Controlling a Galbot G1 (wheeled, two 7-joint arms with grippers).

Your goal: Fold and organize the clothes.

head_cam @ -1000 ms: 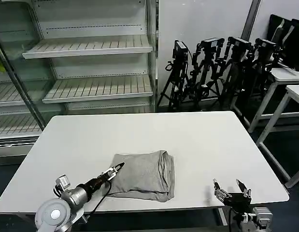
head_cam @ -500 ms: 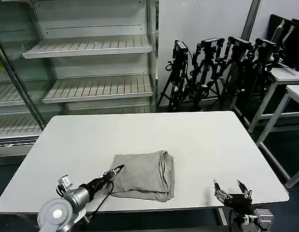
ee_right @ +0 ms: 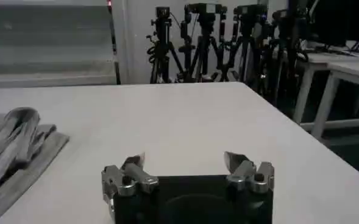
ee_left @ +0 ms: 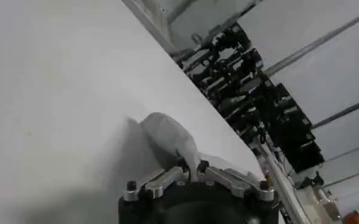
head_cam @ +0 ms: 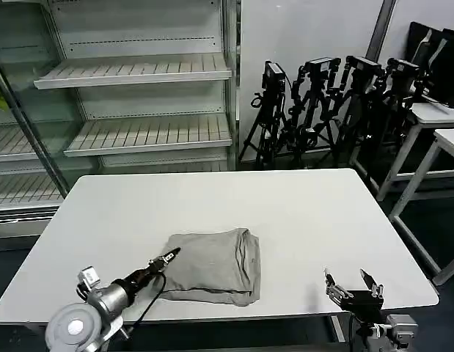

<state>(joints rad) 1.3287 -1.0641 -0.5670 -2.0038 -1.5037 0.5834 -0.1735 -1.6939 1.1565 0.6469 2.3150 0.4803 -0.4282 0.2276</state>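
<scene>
Clothes (head_cam: 212,265) lie folded in a grey bundle near your counter's (head_cam: 300,213) front edge, left of centre. Your left pincer (head_cam: 166,257) pinches the bundle's left edge. Your right pincer (head_cam: 353,282), spread, hangs at the near right edge, well apart. Far counter is bare; shelves (head_cam: 138,103) and tripods (head_cam: 329,103) stand behind.

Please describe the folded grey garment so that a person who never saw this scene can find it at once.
Look at the white table in front of the shelving. Near its front edge lies the folded grey garment, a soft rectangular bundle. The left gripper pinches its left edge; the open right gripper is apart, at the right.
</scene>
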